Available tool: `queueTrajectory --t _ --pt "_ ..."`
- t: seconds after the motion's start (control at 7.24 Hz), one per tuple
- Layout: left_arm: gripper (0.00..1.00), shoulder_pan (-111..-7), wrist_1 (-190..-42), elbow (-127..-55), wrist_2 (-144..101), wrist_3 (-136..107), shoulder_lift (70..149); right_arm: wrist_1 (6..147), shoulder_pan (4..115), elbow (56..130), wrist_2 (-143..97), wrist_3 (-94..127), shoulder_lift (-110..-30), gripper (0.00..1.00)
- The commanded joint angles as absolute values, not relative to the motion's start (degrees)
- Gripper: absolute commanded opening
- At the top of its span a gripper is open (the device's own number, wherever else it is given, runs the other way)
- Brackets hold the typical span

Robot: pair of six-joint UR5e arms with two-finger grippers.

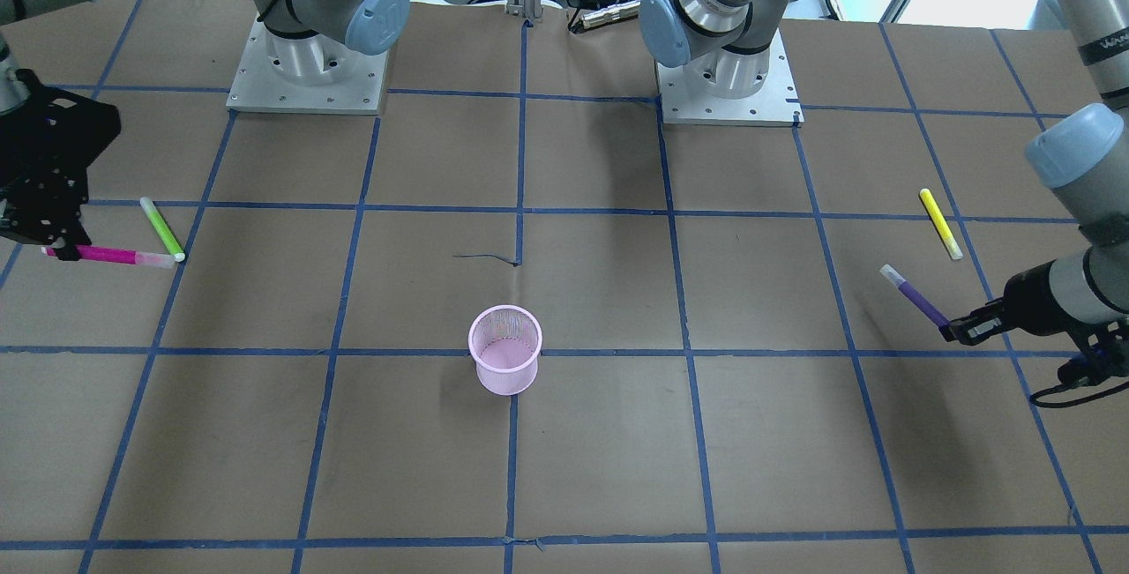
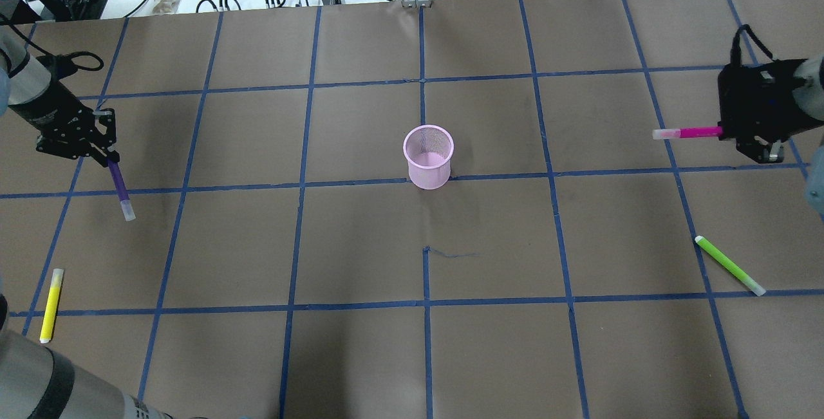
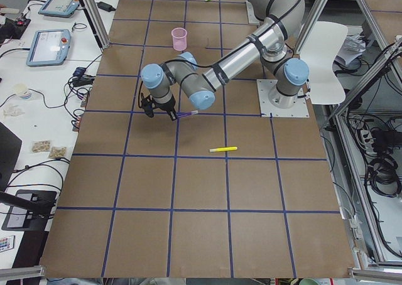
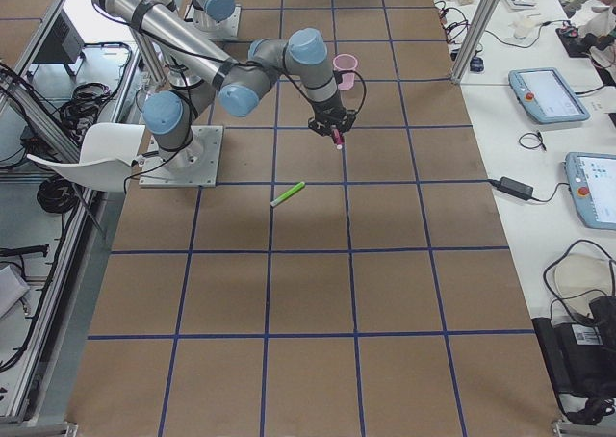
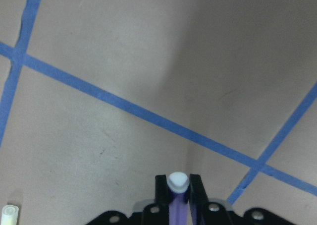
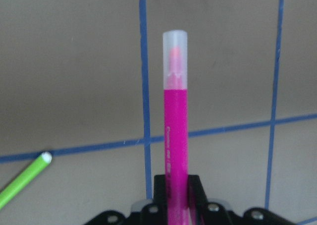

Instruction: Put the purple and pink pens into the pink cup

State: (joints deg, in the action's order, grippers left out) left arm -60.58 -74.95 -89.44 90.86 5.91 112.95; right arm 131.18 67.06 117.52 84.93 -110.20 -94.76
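Observation:
The pink mesh cup (image 2: pixel 427 163) stands upright near the table's middle; it also shows in the front view (image 1: pixel 504 349). My left gripper (image 2: pixel 106 158) is shut on the purple pen (image 2: pixel 120 188), held above the table at the far left, its clear cap pointing away from the gripper. In the left wrist view the purple pen (image 5: pixel 177 195) sits between the fingers. My right gripper (image 2: pixel 722 130) is shut on the pink pen (image 2: pixel 687 132), held level at the far right, cap pointing toward the cup. The pink pen fills the right wrist view (image 6: pixel 175 150).
A yellow pen (image 2: pixel 51 305) lies on the table near my left arm. A green pen (image 2: pixel 729 265) lies near my right arm, also in the right wrist view (image 6: pixel 24 180). Blue tape lines grid the brown table.

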Motion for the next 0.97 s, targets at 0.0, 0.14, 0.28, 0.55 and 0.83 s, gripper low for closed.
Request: queueTrajectory --t 0.0,0.14,0.28,0.55,0.83 --pt "0.0 -64.3 -75.2 -88.0 90.7 6.1 108.4 131.7 83.0 114.4 91.5 -95.6 -93.7 0.0" --pt "0.0 -65.0 -75.1 -87.9 90.4 6.0 106.7 132.5 89.6 113.0 96.6 -88.1 -92.0 0.0" --pt "0.0 -67.0 -74.6 -88.0 90.7 6.0 105.8 134.9 95.5 110.9 100.5 -82.7 -89.3 0.0" --pt "0.0 -69.5 -74.4 -88.0 90.9 6.0 104.9 136.0 107.3 105.5 113.3 -75.7 -82.6 0.0" --pt "0.0 -69.5 -74.1 -88.0 90.8 6.1 105.0 136.2 113.4 101.5 118.2 -72.5 -76.0 0.0"
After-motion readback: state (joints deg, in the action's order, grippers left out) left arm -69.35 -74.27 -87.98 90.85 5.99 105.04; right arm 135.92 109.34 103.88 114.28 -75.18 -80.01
